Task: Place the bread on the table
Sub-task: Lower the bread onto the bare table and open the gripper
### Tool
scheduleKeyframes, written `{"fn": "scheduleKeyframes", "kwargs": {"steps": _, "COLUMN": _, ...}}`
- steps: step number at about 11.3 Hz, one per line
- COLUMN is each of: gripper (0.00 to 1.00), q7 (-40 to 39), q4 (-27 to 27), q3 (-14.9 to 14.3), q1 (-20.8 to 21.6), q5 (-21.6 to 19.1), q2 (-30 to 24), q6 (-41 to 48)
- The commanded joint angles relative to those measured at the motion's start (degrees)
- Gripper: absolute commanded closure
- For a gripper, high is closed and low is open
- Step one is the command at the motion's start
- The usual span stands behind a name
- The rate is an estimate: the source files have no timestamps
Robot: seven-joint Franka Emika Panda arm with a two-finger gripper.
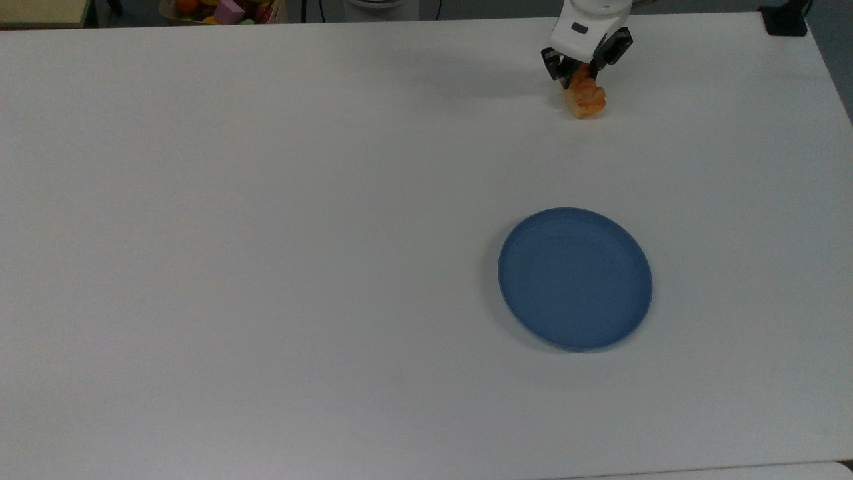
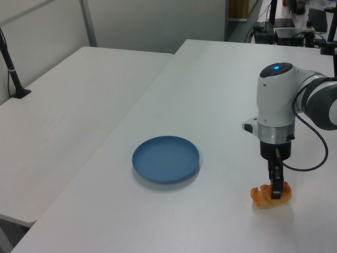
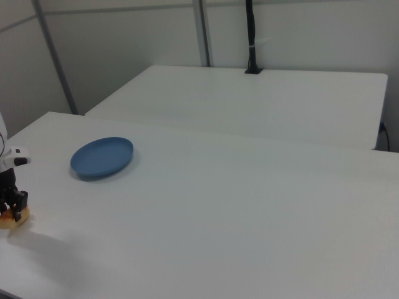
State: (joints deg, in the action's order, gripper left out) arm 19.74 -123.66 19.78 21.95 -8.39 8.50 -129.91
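Observation:
The bread (image 1: 586, 100), a small golden-orange bun, rests on the white table (image 1: 266, 233) near the far edge in the top view's upper right. In the left view the bread (image 2: 259, 196) lies at the lower right, and in the right view the bread (image 3: 19, 219) lies at the far left. My gripper (image 1: 581, 72) points straight down with its fingers opening around the bun's end nearest the arm. One dark finger crosses the front of the bun in the left view, where the gripper (image 2: 274, 191) reaches the tabletop. The gripper (image 3: 12, 205) also stands over the bun in the right view.
A round blue plate (image 1: 575, 278) lies with nothing on it, toward the top view's bottom from the bread. A bin of colourful toys (image 1: 223, 10) sits beyond the far edge. A second white table (image 2: 63, 105) adjoins at the left view's left. A black post (image 1: 785, 19) stands at the corner.

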Motion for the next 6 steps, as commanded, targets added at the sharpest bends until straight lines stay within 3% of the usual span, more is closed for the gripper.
{"fn": "scheduleKeyframes", "kwargs": {"steps": 1, "gripper": 0.08, "q7": 6.1, "q4": -0.7, "q3": 0.3, "q1": -0.2, "q5": -0.8, "q2": -0.3, "q6": -0.5}}
{"fn": "scheduleKeyframes", "kwargs": {"steps": 2, "gripper": 0.02, "q7": 6.3, "q4": -0.4, "q3": 0.4, "q1": -0.3, "q5": -0.8, "q2": -0.3, "q6": -0.1}}
{"fn": "scheduleKeyframes", "kwargs": {"steps": 6, "gripper": 0.00, "q7": 6.3, "q4": 6.7, "q3": 0.3, "q1": -2.3, "q5": -0.7, "q2": -0.9, "q6": 10.2}}
